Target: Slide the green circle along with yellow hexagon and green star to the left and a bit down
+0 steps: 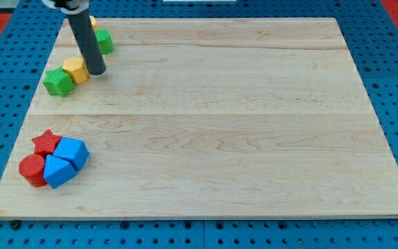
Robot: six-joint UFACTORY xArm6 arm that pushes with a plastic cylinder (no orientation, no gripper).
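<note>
My tip rests on the board near the view's top left, just right of the yellow hexagon and just below-left of the green circle, which the rod partly hides. The green star lies touching the hexagon on its lower left. A bit of another yellow block shows behind the rod above the green circle.
A cluster sits at the view's lower left: a red star, a red cylinder and two blue blocks. The wooden board lies on a blue pegboard; its left edge is close to the green star.
</note>
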